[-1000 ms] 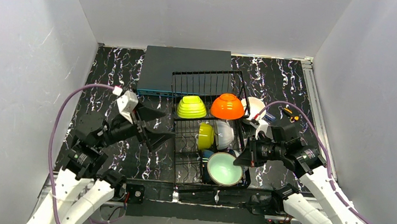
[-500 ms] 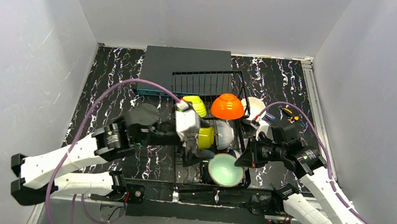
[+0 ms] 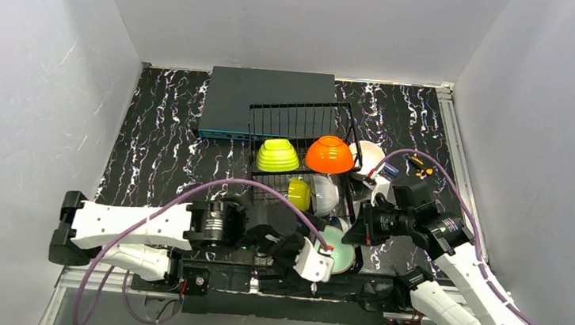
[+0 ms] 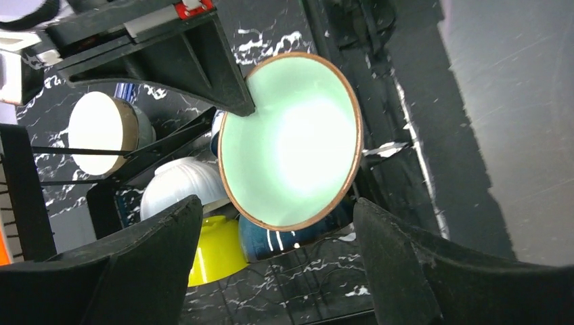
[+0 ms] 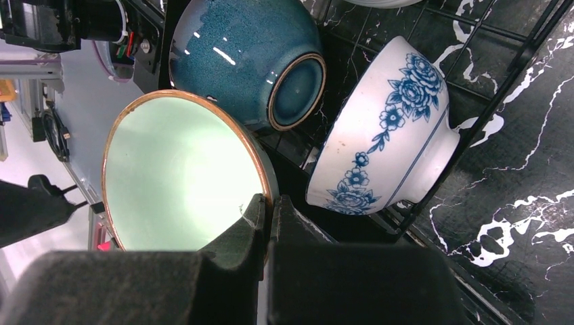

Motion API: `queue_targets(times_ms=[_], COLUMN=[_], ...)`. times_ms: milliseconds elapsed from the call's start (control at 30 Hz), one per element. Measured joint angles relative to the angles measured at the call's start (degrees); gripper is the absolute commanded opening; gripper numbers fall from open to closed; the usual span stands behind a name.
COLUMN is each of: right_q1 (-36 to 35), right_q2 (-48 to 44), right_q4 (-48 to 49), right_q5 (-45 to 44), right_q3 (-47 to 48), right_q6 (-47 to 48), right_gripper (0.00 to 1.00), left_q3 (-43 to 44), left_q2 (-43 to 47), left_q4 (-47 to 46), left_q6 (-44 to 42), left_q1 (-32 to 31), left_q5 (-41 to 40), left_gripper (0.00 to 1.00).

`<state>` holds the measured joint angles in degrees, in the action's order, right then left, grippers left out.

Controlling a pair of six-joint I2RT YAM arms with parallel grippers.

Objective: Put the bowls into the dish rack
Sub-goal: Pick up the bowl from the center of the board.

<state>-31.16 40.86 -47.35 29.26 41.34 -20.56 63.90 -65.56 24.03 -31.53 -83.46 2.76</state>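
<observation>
Jaws of the right gripper [image 5: 269, 206] are closed on the rim of the mint bowl [image 5: 183, 176], which they hold up, tilted, over the near end of the dish rack [image 3: 296, 119], just beside the teal bowl [image 5: 237, 54]. Jaws of the left gripper [image 4: 277, 203] stand wide open, one either side of the mint bowl; contact cannot be confirmed

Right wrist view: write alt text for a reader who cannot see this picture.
The right gripper is shut on the brown rim of a mint bowl, which is held up at a tilt. Behind it a dark blue bowl shows its foot, and a white bowl with blue flowers lies on its side in the black wire dish rack.
</observation>
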Motion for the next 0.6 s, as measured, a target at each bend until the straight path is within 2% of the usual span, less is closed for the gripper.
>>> queue_targets(times_ms=[267, 433, 600], right_q1=[0.0, 0.0, 0.0], right_q2=[-0.3, -0.3, -0.3], right_q4=[-0.9, -1.0, -1.0], right_q5=[-1.0, -1.7, -1.8], right_q3=[0.0, 0.0, 0.0], right_q6=[0.7, 1.3, 1.3], right_gripper=[0.01, 0.01, 0.01], left_q3=[3.8, 7.4, 8.9], left_q2=[-11.5, -18.1, -20.8], left_q4=[3.1, 6.7, 8.7], left_q6=[-4.7, -5.7, -6.1], left_q1=[-5.5, -7.7, -8.7], left_q5=[-9.9, -12.2, -12.9], left_gripper=[0.56, 0.45, 0.35])
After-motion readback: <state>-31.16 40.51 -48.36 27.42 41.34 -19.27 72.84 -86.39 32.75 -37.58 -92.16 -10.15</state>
